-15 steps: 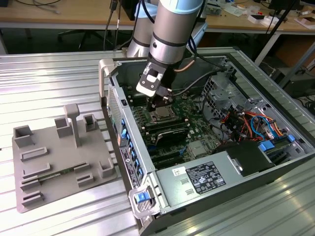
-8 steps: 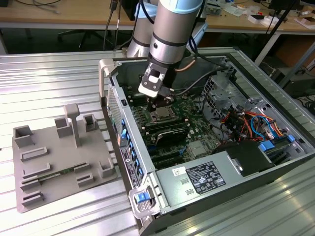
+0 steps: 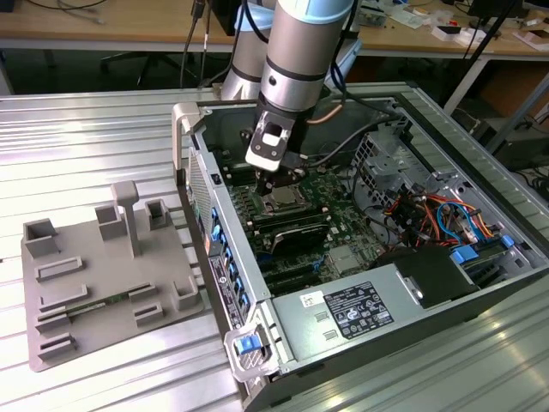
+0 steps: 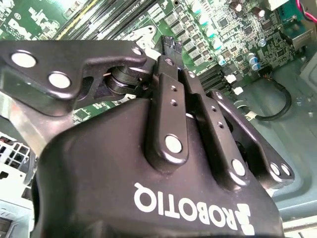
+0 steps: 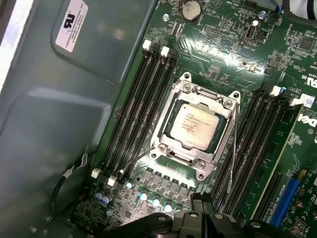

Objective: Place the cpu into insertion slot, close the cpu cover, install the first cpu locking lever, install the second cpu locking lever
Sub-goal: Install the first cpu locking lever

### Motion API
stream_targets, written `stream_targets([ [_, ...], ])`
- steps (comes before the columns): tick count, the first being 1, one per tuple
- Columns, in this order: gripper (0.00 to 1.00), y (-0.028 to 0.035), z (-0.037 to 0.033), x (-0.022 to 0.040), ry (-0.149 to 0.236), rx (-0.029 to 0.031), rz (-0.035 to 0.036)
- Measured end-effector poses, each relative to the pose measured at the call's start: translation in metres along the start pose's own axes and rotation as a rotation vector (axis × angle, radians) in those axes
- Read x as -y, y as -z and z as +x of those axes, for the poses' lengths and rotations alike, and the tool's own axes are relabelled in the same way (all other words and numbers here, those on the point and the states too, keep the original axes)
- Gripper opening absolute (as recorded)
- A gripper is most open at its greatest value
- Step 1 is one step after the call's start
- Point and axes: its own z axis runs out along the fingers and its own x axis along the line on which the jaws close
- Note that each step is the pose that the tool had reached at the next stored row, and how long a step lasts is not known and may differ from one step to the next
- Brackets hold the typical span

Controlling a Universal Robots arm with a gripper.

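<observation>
The cpu [image 5: 194, 125], a silver-grey square chip, lies flat in the insertion slot [image 5: 185, 87] on the green motherboard. The silver cpu cover [image 5: 179, 154] lies down around the chip's edges. One thin wire locking lever [image 5: 234, 148] runs along one side of the socket. A second lever [image 5: 136, 159] sticks out at an angle from a socket corner. My gripper [image 3: 264, 184] hangs just above the socket inside the computer case, beside the chip [image 3: 280, 203]. Its black fingertips [image 4: 167, 47] are pressed together with nothing between them.
Long black RAM slots [image 5: 143, 104] flank the socket on both sides. The open case wall [image 3: 214, 232], the power supply [image 3: 343, 313] and cable bundles [image 3: 429, 215] surround the board. A grey fixture plate [image 3: 94, 275] lies on the metal table at the exterior view's left.
</observation>
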Motion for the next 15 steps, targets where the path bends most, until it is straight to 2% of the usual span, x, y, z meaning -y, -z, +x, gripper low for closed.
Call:
stream_targets([
  [15, 0.11, 0.0000, 0.0000, 0.0000, 0.092, 0.0010, -0.0015],
])
